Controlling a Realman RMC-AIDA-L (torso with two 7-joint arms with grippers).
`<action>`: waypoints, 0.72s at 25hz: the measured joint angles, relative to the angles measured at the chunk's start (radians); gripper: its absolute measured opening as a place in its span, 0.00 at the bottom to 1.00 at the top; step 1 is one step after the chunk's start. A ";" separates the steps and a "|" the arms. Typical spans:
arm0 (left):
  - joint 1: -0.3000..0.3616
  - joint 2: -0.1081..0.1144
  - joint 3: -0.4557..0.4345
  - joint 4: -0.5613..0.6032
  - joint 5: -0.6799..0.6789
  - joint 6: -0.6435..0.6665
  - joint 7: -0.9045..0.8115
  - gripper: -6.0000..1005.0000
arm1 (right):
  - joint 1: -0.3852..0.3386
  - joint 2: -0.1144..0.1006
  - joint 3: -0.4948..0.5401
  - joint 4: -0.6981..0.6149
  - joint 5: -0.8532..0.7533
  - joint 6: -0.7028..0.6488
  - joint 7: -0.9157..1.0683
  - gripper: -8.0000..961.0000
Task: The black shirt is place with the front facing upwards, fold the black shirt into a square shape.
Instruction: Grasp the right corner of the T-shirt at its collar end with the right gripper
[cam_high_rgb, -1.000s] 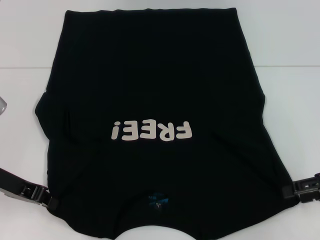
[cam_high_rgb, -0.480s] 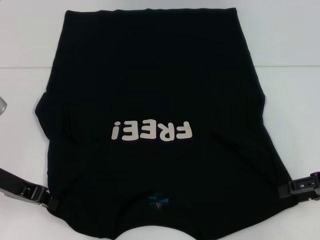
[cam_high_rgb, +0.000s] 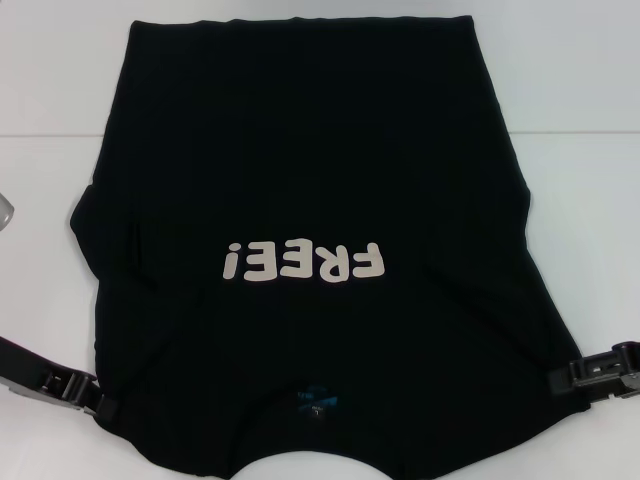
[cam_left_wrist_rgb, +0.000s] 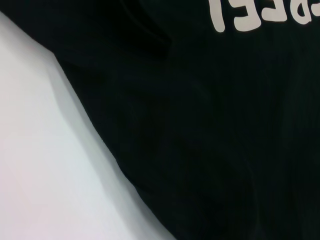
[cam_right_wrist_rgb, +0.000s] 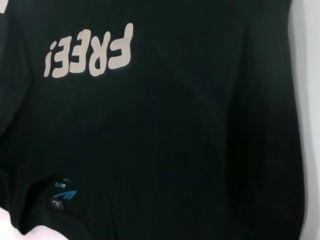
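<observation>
White surface (cam_high_rgb: 580, 90), plain and smooth, bare along both sides and the far edge. Lying flat on it, front up: black shirt (cam_high_rgb: 300, 150), hem toward the far side, collar nearest the robot, pale "FREE!" lettering (cam_high_rgb: 303, 263) across the chest, small blue neck label (cam_high_rgb: 317, 397) by the collar. Sleeves tucked in.
</observation>
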 joint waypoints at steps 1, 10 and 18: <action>0.000 0.000 0.000 0.000 0.000 0.000 0.000 0.04 | 0.000 0.000 0.000 0.000 0.000 0.000 0.000 0.89; -0.002 0.000 0.000 0.000 0.000 0.001 0.000 0.04 | 0.008 0.008 -0.001 0.001 0.006 -0.005 0.000 0.89; -0.003 0.000 0.000 0.000 0.000 0.004 -0.001 0.04 | 0.031 0.028 -0.001 0.003 0.008 -0.006 0.000 0.88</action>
